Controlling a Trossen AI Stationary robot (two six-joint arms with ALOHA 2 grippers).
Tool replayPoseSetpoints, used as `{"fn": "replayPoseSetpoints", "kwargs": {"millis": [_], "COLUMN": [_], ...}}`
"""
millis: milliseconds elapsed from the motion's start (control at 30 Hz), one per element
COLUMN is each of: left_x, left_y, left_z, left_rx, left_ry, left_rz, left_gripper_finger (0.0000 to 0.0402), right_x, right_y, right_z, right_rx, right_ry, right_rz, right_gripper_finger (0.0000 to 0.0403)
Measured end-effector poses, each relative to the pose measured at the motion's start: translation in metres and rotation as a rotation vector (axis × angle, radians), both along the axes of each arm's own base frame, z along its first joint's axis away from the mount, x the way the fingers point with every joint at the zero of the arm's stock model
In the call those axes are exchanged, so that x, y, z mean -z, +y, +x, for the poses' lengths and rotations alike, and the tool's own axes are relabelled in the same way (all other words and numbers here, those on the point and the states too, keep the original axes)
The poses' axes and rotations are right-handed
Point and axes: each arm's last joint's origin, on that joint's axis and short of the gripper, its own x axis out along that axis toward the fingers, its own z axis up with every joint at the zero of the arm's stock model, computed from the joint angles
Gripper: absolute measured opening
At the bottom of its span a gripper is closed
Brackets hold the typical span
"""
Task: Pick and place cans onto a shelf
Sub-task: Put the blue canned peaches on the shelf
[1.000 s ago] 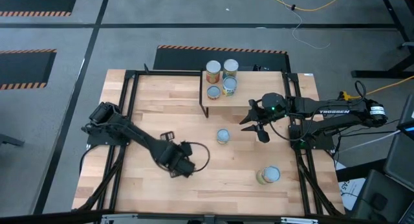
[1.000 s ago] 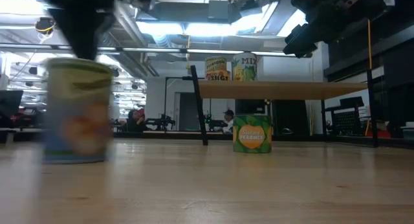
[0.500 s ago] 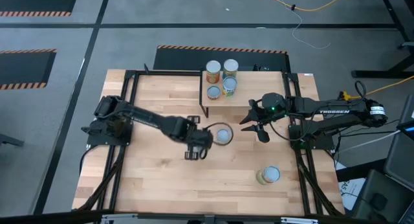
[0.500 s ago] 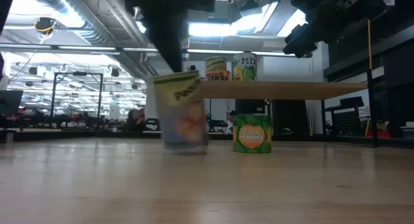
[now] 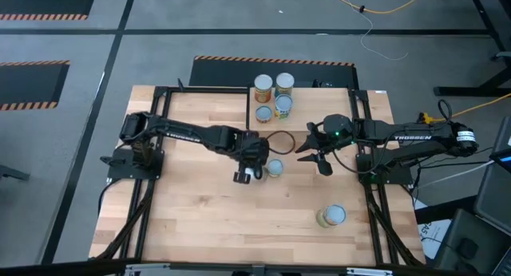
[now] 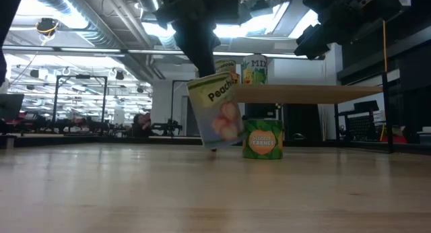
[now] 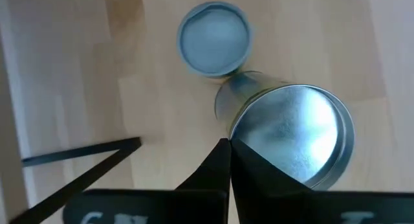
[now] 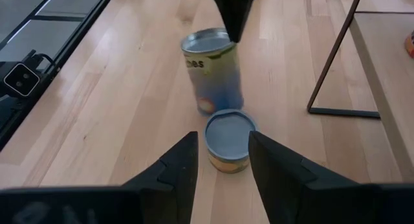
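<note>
Spanning most of the high view: a pale butcher-block surface [image 5: 200, 220], planks running left to right, matte grain, edged by black frame rails.

Standing at the far middle of it: the shelf [image 5: 319, 108], a flat rectangular light-wood board on thin black metal legs, seen edge-on as a slim slab in the low view [image 6: 310, 93].

Reaching in from the left edge toward the middle: the left arm, dark and jointed. Waiting to the right, just beside the shelf's near right corner: the right end effector [image 5: 315, 152], raised above the surface, fingers spread with nothing between them.

Pinching the rim of the peach can [image 6: 217, 115]: the left end effector [image 5: 251, 168], clenched, fingers pressed together on the bright metal lip. Tall cylinder, pale blue label, shiny silver lid; long axis tipped off vertical, top leaning left, bottom swung right. Cannot tell whether its lower edge touches the wood.

Sitting upright just right of it: a short can [image 5: 275, 167], squat, dull grey lid, green and orange label.

Clustered at the shelf's far left corner: four cans [image 5: 271, 99], round lids up.

Resting alone at the near right of the surface: a last can [image 5: 331, 216], pale lid, yellow-green side.
</note>
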Motion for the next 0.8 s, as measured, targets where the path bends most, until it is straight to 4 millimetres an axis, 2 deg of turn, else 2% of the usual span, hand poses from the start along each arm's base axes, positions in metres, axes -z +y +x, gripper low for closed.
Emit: {"fn": "replayPoseSetpoints", "kwargs": {"millis": [300,533,800], "left_x": [0.002,0.012,0.010], "left_y": [0.015,0.015,0.015], "left_z": [0.000,0.002,0.002], "left_rx": [-0.013,0.001,-0.001], "left_ry": [0.020,0.060,0.050], "left_rz": [-0.002,-0.035,-0.028], "left_gripper_finger": [0.0000,0.0000,0.0000], "right_x": [-0.001,-0.001,-0.001], "right_y": [0.000,0.000,0.000], "right_z": [0.001,0.001,0.001], "right_rx": [0.000,0.000,0.000], "right_ry": [-0.016,-0.016,-0.016], "right_rz": [-0.002,-0.002,-0.002], "right_gripper_finger": [0.0141,0.0141,0.0141]}}
